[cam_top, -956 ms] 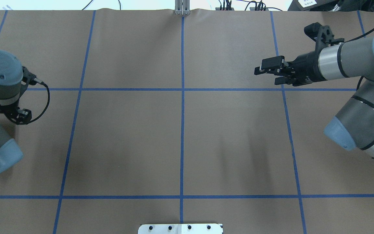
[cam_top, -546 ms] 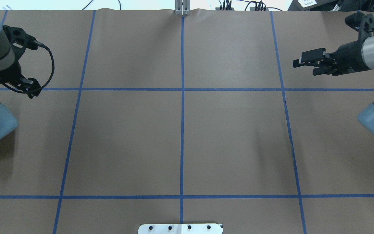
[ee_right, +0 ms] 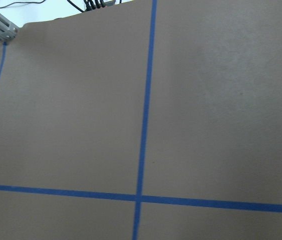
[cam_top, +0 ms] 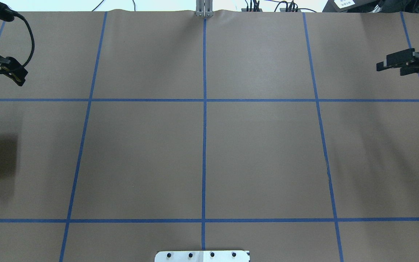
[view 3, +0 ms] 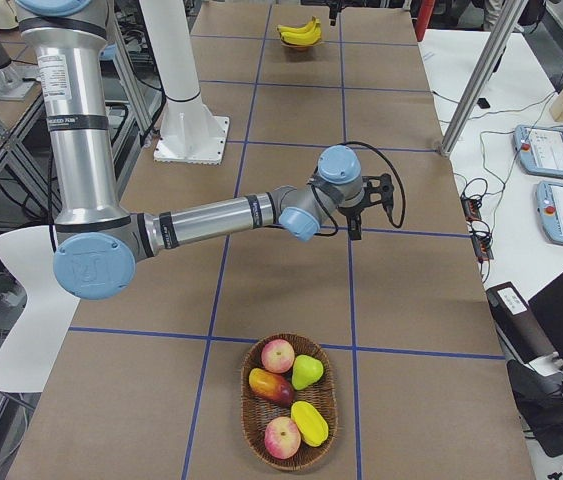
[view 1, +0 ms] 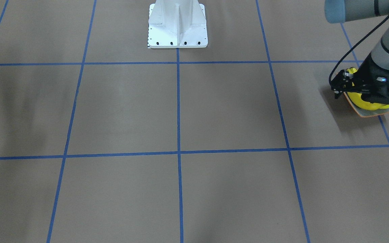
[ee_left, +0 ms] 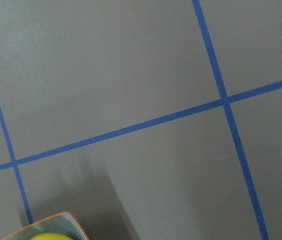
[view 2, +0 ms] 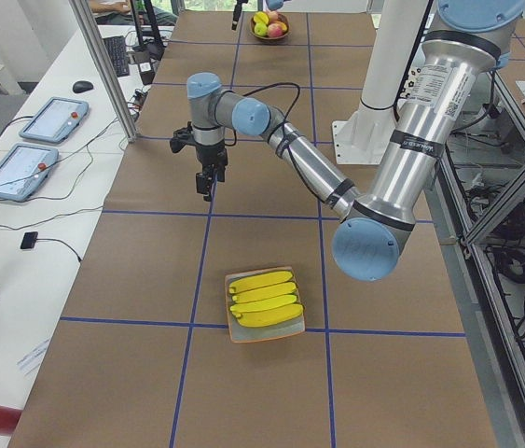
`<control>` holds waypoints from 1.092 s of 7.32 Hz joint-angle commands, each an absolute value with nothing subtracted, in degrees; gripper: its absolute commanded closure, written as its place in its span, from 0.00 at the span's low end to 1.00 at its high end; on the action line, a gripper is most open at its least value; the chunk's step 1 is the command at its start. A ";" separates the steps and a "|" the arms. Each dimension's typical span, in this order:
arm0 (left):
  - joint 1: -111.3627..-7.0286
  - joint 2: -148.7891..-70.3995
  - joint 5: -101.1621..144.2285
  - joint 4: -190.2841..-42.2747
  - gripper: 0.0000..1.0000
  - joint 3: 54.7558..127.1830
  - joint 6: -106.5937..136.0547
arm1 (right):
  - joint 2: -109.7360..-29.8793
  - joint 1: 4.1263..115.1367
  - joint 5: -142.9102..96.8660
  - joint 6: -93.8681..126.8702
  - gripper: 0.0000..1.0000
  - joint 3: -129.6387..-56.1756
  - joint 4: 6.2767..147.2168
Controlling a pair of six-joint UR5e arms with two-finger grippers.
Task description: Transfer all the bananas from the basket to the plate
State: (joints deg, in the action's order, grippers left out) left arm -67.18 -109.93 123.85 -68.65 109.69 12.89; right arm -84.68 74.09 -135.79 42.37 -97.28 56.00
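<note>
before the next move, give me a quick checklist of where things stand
1. Four bananas on the plate: ok.
2. Basket free of bananas: ok, only other fruit shows.
3. Right gripper empty: ok, open and holding nothing.
4. Left gripper open: ok.
5. Left gripper clear of the plate: ok, apart from it in the side view.
</note>
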 commanded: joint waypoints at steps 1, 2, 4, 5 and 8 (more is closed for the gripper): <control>-74.41 -109.78 130.93 -71.71 0.01 103.39 5.05 | -84.47 81.18 -136.32 22.95 0.00 -97.47 71.37; -77.75 -109.78 133.57 -71.81 0.01 100.05 4.05 | -83.42 83.73 -135.97 13.80 0.00 -97.64 78.76; -83.30 -109.60 138.76 -75.48 0.01 91.79 -2.87 | -82.01 86.30 -135.53 6.88 0.00 -97.65 88.73; -83.58 -108.03 138.69 -75.76 0.01 91.67 -3.07 | -81.91 86.48 -135.70 6.25 0.00 -97.82 91.38; -84.02 -102.84 138.78 -77.78 0.01 95.62 0.42 | -78.66 86.13 -135.70 3.53 0.00 -98.17 98.61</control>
State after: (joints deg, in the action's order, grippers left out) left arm -83.94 -104.49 138.73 -77.52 94.07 -1.64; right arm -79.35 85.82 -135.72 5.29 -98.16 96.75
